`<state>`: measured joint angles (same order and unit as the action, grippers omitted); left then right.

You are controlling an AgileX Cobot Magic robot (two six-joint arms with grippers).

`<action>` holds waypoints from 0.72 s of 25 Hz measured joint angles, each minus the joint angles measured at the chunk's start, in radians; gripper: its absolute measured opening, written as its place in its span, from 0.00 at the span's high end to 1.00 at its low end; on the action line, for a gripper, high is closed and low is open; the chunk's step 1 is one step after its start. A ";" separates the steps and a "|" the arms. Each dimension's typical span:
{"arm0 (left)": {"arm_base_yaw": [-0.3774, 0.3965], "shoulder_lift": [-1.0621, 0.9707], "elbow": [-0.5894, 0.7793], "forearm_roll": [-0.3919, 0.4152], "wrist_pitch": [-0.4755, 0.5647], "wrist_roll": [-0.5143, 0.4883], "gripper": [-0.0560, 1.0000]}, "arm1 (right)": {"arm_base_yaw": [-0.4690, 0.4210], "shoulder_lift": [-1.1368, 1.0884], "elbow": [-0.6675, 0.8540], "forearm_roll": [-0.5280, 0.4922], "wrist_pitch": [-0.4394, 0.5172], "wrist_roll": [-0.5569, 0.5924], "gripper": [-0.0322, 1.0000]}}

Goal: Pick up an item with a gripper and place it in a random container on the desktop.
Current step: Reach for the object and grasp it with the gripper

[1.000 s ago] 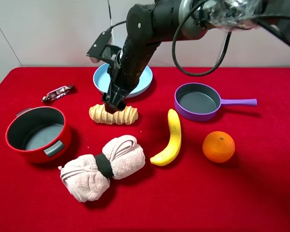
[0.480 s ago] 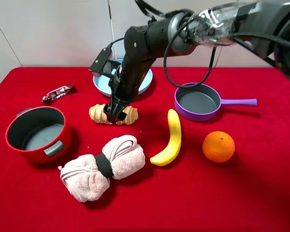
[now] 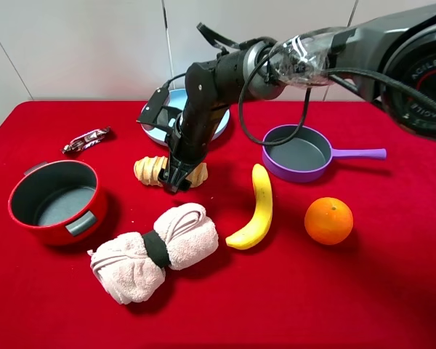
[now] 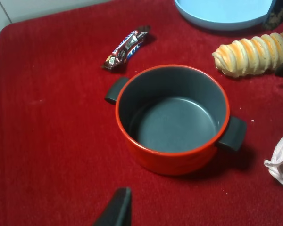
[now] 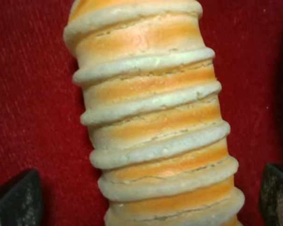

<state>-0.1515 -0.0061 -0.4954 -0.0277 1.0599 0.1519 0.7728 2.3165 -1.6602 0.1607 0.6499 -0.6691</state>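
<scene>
The golden-tan ridged bread roll (image 3: 150, 171) lies on the red cloth desktop (image 3: 363, 291), left of centre. My right gripper (image 3: 176, 179) has reached across and is down over the roll's right half. In the right wrist view the roll (image 5: 151, 117) fills the frame, with the right gripper (image 5: 146, 195) open and one dark jaw on each side of it, apart from its sides. The purple frying pan (image 3: 296, 154) stands empty at the right, its lilac handle pointing right. The left gripper shows only as one dark fingertip (image 4: 117, 207), near the red pot.
A red pot (image 3: 54, 201) stands at the left, with a candy bar (image 3: 86, 139) behind it. A light-blue plate (image 3: 160, 120) lies behind the roll. A pink rolled towel (image 3: 154, 251), a banana (image 3: 257, 209) and an orange (image 3: 328, 220) lie in front.
My right arm has come lower and its gripper has dropped from just above the roll to around it. The roll and the other things have not moved.
</scene>
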 joint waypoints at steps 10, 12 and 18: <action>0.000 0.000 0.000 0.001 0.000 0.000 0.01 | 0.000 0.025 -0.001 0.000 -0.042 0.000 0.30; 0.000 0.000 0.000 0.001 0.000 0.000 0.01 | 0.000 0.032 -0.001 0.000 -0.043 0.000 0.30; 0.000 0.000 0.000 0.001 0.000 0.000 0.01 | 0.000 0.036 -0.004 0.002 -0.046 0.000 0.30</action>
<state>-0.1515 -0.0061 -0.4954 -0.0268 1.0599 0.1519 0.7728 2.3521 -1.6643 0.1631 0.6036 -0.6691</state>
